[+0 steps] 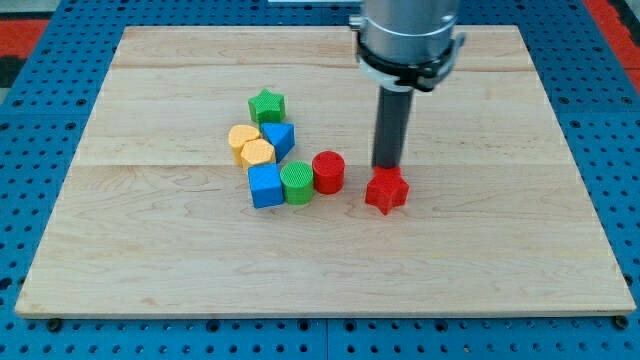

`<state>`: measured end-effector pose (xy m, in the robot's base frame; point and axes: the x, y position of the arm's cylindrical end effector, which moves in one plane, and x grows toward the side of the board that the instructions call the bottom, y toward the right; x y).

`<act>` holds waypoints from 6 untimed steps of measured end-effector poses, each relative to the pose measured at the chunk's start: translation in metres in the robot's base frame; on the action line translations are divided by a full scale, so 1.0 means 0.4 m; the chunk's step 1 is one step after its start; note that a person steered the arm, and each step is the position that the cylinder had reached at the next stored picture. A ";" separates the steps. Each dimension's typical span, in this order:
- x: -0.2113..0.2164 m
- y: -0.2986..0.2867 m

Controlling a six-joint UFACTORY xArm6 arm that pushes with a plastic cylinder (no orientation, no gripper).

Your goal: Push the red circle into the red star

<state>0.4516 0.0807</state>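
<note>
The red circle (pixel 328 172) is a short red cylinder near the board's middle, touching the green circle (pixel 297 183) on its left. The red star (pixel 386 191) lies a short gap to the red circle's right and slightly lower. My tip (pixel 386 166) stands right behind the red star, at its top edge, and to the right of the red circle. The dark rod rises from there to the grey arm body at the view's top.
A cluster lies left of the red circle: a blue cube (pixel 265 186), a blue triangle (pixel 280 138), two yellow blocks (pixel 250 146), and a green star (pixel 267 104) at its top. All sit on a wooden board (pixel 150 260) over a blue pegboard.
</note>
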 end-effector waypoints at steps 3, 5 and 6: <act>-0.020 -0.305; 0.031 -0.154; 0.054 -0.003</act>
<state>0.4732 0.0793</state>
